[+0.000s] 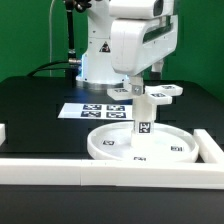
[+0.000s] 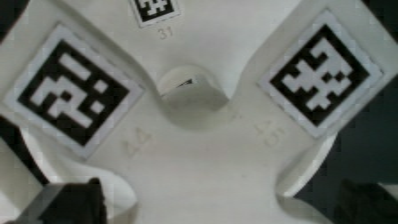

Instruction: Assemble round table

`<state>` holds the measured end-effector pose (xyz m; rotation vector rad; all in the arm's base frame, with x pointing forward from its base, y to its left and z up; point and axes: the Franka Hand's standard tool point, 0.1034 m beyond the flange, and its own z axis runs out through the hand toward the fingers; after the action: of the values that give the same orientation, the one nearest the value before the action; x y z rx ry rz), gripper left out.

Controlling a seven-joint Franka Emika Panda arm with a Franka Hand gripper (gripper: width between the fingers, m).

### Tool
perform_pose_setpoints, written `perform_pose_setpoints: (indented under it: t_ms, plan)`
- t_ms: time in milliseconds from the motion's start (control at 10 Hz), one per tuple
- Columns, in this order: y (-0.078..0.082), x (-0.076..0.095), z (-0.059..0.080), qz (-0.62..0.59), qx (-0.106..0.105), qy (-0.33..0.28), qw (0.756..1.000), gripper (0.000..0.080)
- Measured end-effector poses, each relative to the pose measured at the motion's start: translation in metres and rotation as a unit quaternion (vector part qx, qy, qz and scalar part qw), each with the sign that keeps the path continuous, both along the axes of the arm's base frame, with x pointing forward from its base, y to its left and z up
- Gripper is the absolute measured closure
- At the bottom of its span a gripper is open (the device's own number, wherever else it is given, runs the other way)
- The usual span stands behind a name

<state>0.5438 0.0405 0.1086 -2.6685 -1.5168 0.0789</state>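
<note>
White leg [image 1: 142,112] upright on disc [image 1: 110,146], top hidden between open fingers [image 1: 140,91]; base [image 1: 168,93] on top of leg.

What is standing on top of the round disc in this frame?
On the round disc the short leg stands upright near its middle. The open gripper sits over the leg's top, covering it in the exterior view. The joint between leg and disc cannot be made out.
</note>
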Motion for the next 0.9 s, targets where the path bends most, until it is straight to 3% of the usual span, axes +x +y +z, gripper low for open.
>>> perform_pose_setpoints:
  t_ms: [700,900]
  plan:
    - [-0.0029,-0.0023,-0.0084,0.001,-0.005,0.007,1.000,0.0150]
    - [-0.0040,-0.0022,-0.0083,0.000,-0.005,0.007,1.000,0.0353]
